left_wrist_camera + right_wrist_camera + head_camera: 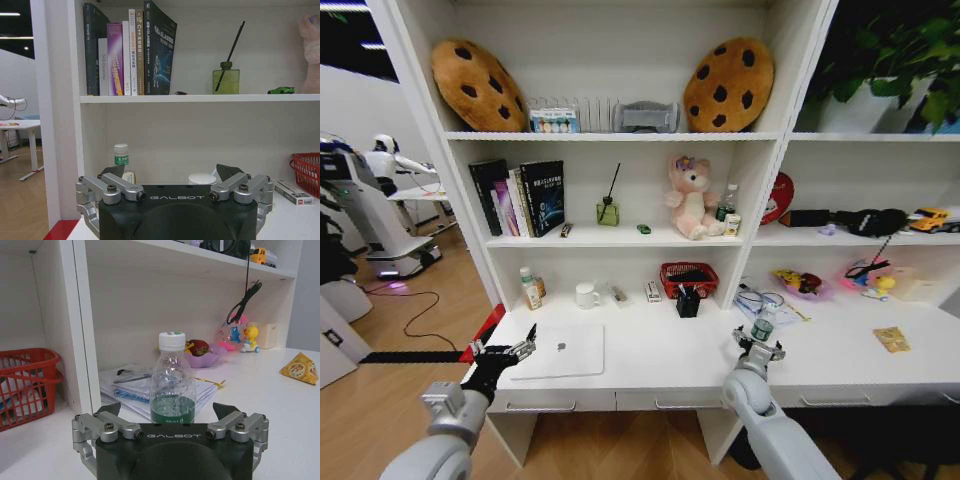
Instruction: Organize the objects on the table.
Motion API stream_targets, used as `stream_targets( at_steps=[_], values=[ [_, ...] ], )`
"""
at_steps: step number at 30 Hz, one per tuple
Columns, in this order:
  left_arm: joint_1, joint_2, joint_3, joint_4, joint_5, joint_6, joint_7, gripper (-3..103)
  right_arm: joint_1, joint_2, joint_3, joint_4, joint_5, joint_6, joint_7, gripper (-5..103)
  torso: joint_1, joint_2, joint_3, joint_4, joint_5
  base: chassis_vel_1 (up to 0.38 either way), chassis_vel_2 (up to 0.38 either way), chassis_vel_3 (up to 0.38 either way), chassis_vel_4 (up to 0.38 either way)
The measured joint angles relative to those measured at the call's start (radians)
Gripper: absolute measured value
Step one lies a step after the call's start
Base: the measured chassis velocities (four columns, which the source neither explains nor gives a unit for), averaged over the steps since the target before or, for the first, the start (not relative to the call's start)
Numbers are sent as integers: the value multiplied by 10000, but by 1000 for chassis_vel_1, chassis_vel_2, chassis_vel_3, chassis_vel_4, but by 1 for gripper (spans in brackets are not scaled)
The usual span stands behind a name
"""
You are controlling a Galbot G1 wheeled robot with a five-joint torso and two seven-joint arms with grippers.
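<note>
The silver laptop (561, 350) lies closed and flat on the white worktop (840, 365), near its front edge, with the left end effector (517, 351) just beside the laptop's left edge, its fingers apart around nothing. Behind the laptop sit a white mug (586, 295) and a red mesh basket (688, 278). Well to the laptop's right, the right end effector (758, 345) stands spread, a clear bottle (172, 380) of green liquid between its fingers, untouched.

I read "GALBOT" in pale letters on my left pincer (175, 197) housing and again on my right pincer (170, 436) housing. The book spines' (130, 50) lettering is partly legible to me.
</note>
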Motion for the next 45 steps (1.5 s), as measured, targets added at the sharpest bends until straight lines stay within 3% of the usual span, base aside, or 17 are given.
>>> stream_targets(
  at_steps=[18, 24, 27, 30, 31, 33, 36, 38, 41, 43, 44, 45],
  values=[
    [0, 0, 0, 0, 0, 0, 0, 100, 1448, -385, 73, -1879, 504, -66, -655, 103, 0, 0, 0, -2, -1, 0, 0, 0, 0],
    [-1, 0, 0, 0, 0, 0, 0, 100, 1362, -538, 73, -1626, 614, -117, -716, 84, 0, 0, 0, -1, 0, 0, 0, 0, 0],
    [0, 0, 0, 0, 0, 0, 0, 100, 1052, -593, 71, -1261, 601, -199, -741, 68, 0, 0, 0, -4, 0, 0, 0, 0, 0],
    [0, 0, 0, 0, 0, 0, 0, 100, 999, -588, 80, -1230, 558, -199, -760, 62, -1, 1, 0, -3, 0, 0, 0, 0, 0],
    [0, 0, 0, 0, 0, 0, 0, 100, 994, -583, 98, -1208, 555, -201, -765, 51, 0, 1, 0, -2, 0, 0, 0, 0, 0],
    [0, 0, 0, 0, 0, 0, 0, 100, 994, -586, 108, -1178, 559, -201, -766, 51, 0, 1, 0, -2, 2, 0, 0, 0, 0],
    [0, 0, 0, 0, 0, 0, 0, 100, 931, -675, 213, -837, 567, -199, -767, 38, 0, 0, 0, 0, 2, 0, 0, 0, 0],
    [0, 0, 0, 0, 0, 0, 0, 100, 824, -775, 291, -494, 562, -189, -814, 35, 0, 0, 0, 0, 3, 0, 0, 0, 0],
    [0, 0, 0, 0, 0, 0, -3, 100, 329, -1190, 577, 800, 662, -198, -1165, 28, 0, 1, -1, 1, -2, 0, 0, 0, 0],
    [0, 0, 0, 0, 0, 0, 0, 100, -613, -1653, 1074, 2310, 1348, -444, -1902, 26, 0, 2, -2, 1, -5, 0, 0, 0, 0],
    [0, 0, 0, 0, 0, 0, 0, 100, -613, -1653, 1074, 2310, 1348, -444, -1902, 26, 0, 2, -2, 1, -5, 0, 0, 0, 0],
    [-1, 0, 0, 0, 0, 0, -1, 100, -1366, -1849, 1471, 3073, 1681, -629, -2697, 24, 0, 2, -3, 0, -3, 0, 0, 0, 0]
  ],
)
